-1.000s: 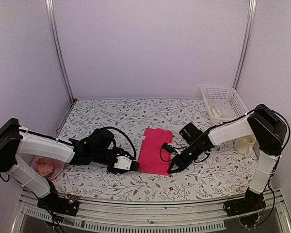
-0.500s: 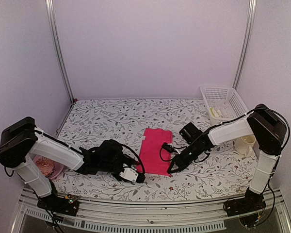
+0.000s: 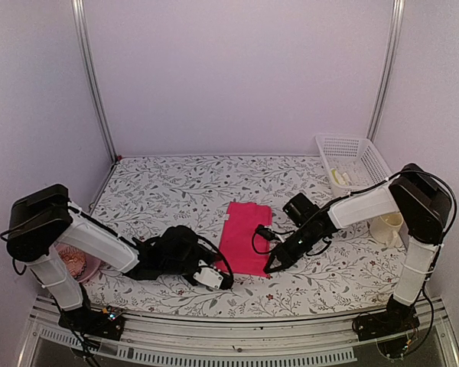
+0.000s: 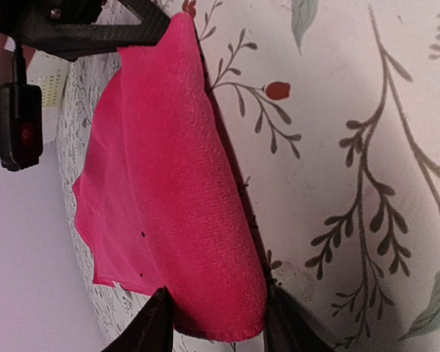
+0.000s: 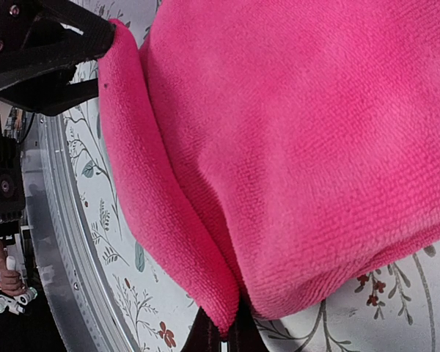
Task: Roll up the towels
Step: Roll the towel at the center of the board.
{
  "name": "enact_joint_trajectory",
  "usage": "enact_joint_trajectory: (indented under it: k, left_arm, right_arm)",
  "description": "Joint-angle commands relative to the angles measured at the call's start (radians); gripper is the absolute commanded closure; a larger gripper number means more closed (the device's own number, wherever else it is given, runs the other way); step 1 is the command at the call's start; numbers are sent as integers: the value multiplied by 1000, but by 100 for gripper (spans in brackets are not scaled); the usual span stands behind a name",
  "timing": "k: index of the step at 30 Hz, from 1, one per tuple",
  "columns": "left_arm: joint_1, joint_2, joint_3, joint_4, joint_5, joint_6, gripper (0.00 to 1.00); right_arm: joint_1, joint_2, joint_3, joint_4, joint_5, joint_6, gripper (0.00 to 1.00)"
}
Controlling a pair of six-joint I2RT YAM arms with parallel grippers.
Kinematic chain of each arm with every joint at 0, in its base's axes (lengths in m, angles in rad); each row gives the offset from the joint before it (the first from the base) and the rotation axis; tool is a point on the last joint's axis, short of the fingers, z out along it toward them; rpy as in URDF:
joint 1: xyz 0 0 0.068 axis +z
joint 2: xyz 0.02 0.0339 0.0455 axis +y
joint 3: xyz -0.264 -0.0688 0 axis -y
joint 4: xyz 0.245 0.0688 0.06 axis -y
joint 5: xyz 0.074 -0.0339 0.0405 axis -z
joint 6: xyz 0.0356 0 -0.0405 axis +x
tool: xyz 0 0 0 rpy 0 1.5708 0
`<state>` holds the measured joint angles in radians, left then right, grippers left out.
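Observation:
The pink towel (image 3: 245, 237) lies flat on the floral table, its near edge folded into a thick roll (image 4: 183, 183). My left gripper (image 3: 222, 280) is low at the towel's near-left corner. In the left wrist view (image 4: 218, 326) its fingers stand apart on either side of the rolled edge. My right gripper (image 3: 269, 267) is at the near-right corner. In the right wrist view (image 5: 224, 341) it is shut, pinching the folded pink edge (image 5: 161, 220). Each wrist view shows the other gripper at the roll's far end. The yellow-green towel is out of view.
A white basket (image 3: 353, 159) with pale yellowish things stands at the back right. A cream cup (image 3: 388, 227) is by the right arm. A pink bowl (image 3: 71, 264) sits at the near left. The table's front rail (image 3: 237, 336) is close in front of the grippers.
My left gripper has swung right and towards the front edge, down to the towel's near-left corner. The right gripper has stayed on the near-right corner.

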<state>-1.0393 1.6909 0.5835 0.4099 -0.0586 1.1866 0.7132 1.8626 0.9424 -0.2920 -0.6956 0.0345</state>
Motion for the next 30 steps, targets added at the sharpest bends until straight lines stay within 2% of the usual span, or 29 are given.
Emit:
enact_joint_trajectory:
  k: [1,8,13,15,18,22,23,30]
  left_arm:
    - [-27,32,-35,1,-33,36,59]
    - [-40,71,-44,26,-78,62,64]
    - [-42,79,-18,-29,-75,45,82]
    - [-43,76,-7,-66,-64,37,92]
    - [-42,66,9,-125,-39,20,99]
    - [-41,50,54,-254,6,-30,100]
    - [-39,46,69,-290,22,-45,100]
    - [19,40,193,-559,182,-181,100]
  right_arm:
    - [-9,40,-2,-17,55,-1,97]
    - [-8,44,0,-16,53,-1,97]
    - [-9,43,1,-17,51,0,97]
    - [-9,40,2,-19,51,0,97]
    - [-8,25,5,-20,61,-1,95]
    - [-9,-18,5,-26,88,-9,83]
    - [-8,-34,5,-29,100,-16,76]
    - [11,-201,-41,-3,289,-97,49]
